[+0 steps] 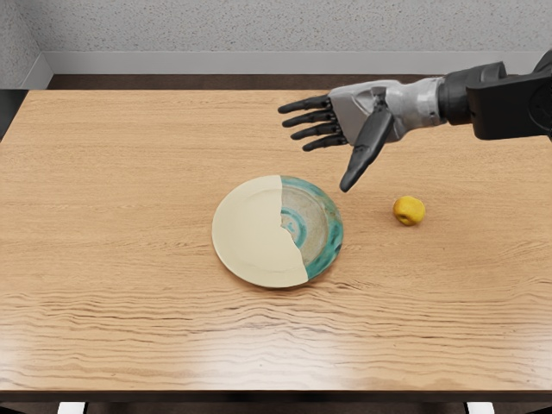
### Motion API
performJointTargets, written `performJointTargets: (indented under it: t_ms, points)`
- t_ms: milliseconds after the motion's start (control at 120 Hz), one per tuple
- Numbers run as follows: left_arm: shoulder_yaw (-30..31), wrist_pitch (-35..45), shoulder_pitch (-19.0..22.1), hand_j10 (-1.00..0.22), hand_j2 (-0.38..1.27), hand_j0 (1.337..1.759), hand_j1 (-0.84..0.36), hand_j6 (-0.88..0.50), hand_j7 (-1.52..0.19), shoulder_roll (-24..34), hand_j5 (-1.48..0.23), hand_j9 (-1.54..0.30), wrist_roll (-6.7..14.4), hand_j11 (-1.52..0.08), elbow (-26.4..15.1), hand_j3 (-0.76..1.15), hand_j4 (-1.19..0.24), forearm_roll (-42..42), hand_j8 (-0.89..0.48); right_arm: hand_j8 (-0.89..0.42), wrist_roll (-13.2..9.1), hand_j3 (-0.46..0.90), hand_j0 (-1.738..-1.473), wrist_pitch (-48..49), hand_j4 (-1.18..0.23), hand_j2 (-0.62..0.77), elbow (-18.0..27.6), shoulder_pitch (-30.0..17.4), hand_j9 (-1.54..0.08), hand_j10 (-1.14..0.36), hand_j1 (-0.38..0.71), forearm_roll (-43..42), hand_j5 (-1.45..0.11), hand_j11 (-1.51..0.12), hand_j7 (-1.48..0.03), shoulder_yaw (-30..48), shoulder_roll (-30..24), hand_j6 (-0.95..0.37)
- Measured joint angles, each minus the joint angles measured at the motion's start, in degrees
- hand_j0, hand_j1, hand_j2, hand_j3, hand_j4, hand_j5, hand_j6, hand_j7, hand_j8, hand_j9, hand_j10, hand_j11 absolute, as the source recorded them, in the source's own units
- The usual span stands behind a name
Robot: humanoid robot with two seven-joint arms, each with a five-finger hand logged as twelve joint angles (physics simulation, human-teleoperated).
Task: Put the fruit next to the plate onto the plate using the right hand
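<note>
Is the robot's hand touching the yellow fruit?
Apart. In the head view, bare table shows between the right hand and the yellow fruit.

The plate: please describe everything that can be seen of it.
The plate is round and shallow, seemingly glazed ceramic. Its left part is plain cream; its right part is teal with brownish rings, and a jagged border runs between them. It lies flat near the middle of the wooden table, with nothing on it. The yellow fruit lies apart to its right. The open right hand hovers beyond its upper right edge, not touching it.
</note>
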Motion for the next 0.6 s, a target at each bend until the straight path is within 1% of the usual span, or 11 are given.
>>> performJointTargets:
  t_ms: [108,208,267,308,333,367,433,492,550,600]
  points:
    - [0.0,0.0,0.0,0.00,0.00,1.658,0.35,0.00,0.00,0.0,0.00,0.00,0.0,0.00,0.0,0.00,0.00,0.0,0.00,-0.02,0.0,0.00,-1.658,0.3,-0.02,0.00,0.0,-0.8,-0.02,-0.02,-0.33,0.2,-0.02,-0.02,-0.02,-0.1,0.1,-0.02]
    - [0.0,0.0,0.0,0.00,0.00,1.658,0.35,0.00,0.00,0.0,0.00,0.00,0.0,0.00,0.0,0.00,0.00,0.0,0.00,-0.02,0.0,0.00,-1.658,0.1,-0.02,0.00,-2.3,-0.9,-0.02,-0.02,-0.33,-0.1,-0.02,-0.02,-0.02,-1.2,0.3,-0.02]
    - [0.0,0.0,0.0,0.00,0.00,1.658,0.35,0.00,0.00,0.0,0.00,0.00,0.0,0.00,0.0,0.00,0.00,0.0,0.00,-0.02,0.0,0.00,-1.658,-1.8,-0.02,0.00,-3.8,0.6,-0.02,-0.02,-0.33,-1.3,-0.02,-0.02,-0.02,-3.4,0.4,-0.02]
    - [0.0,0.0,0.0,0.00,0.00,1.658,0.35,0.00,0.00,0.0,0.00,0.00,0.0,0.00,0.0,0.00,0.00,0.0,0.00,-0.02,0.0,0.00,-1.658,-6.2,-0.02,0.00,-5.0,2.8,-0.02,-0.02,-0.33,-2.2,-0.02,-0.02,-0.02,-6.4,0.6,-0.02]
    - [0.0,0.0,0.0,0.00,0.00,1.658,0.35,0.00,0.00,0.0,0.00,0.00,0.0,0.00,0.0,0.00,0.00,0.0,0.00,-0.02,0.0,0.00,-1.658,-9.0,-0.02,0.00,-5.8,4.9,-0.02,-0.02,-0.33,-2.5,-0.02,-0.02,-0.02,-9.1,0.8,-0.02]
    - [0.0,0.0,0.0,0.00,0.00,1.658,0.35,0.00,0.00,0.0,0.00,0.00,0.0,0.00,0.0,0.00,0.00,0.0,0.00,-0.02,0.0,0.00,-1.658,-12.1,-0.02,0.00,-7.1,8.8,-0.02,-0.02,-0.33,-2.6,-0.02,-0.02,-0.02,-14.3,1.7,-0.02]
    - [0.0,0.0,0.0,0.00,0.00,1.658,0.35,0.00,0.00,0.0,0.00,0.00,0.0,0.00,0.0,0.00,0.00,0.0,0.00,-0.02,0.0,0.00,-1.658,-17.4,-0.02,0.00,-10.7,17.6,-0.02,-0.02,-0.33,-2.8,-0.02,-0.02,-0.02,-27.7,5.1,-0.02]
    - [0.0,0.0,0.0,0.00,0.00,1.658,0.35,0.00,0.00,0.0,0.00,0.00,0.0,0.00,0.0,0.00,0.00,0.0,0.00,-0.02,0.0,0.00,-1.658,-21.5,-0.02,0.00,-13.1,23.8,-0.03,-0.02,-0.33,-2.8,-0.03,-0.03,-0.03,-39.2,8.8,-0.02]
    - [0.0,0.0,0.0,0.00,0.00,1.658,0.35,0.00,0.00,0.0,0.00,0.00,0.0,0.00,0.0,0.00,0.00,0.0,0.00,-0.02,0.0,0.00,-1.658,-25.6,-0.02,0.00,-14.4,27.9,-0.03,-0.02,-0.32,-2.9,-0.03,-0.03,-0.03,-49.5,12.8,-0.02]
    - [0.0,0.0,0.0,0.00,0.00,1.658,0.35,0.00,0.00,0.0,0.00,0.00,0.0,0.00,0.0,0.00,0.00,0.0,0.00,-0.02,0.0,0.00,-1.658,-28.7,-0.02,0.00,-15.0,30.0,-0.03,-0.02,-0.32,-3.0,-0.03,-0.03,-0.03,-55.5,15.8,-0.02]
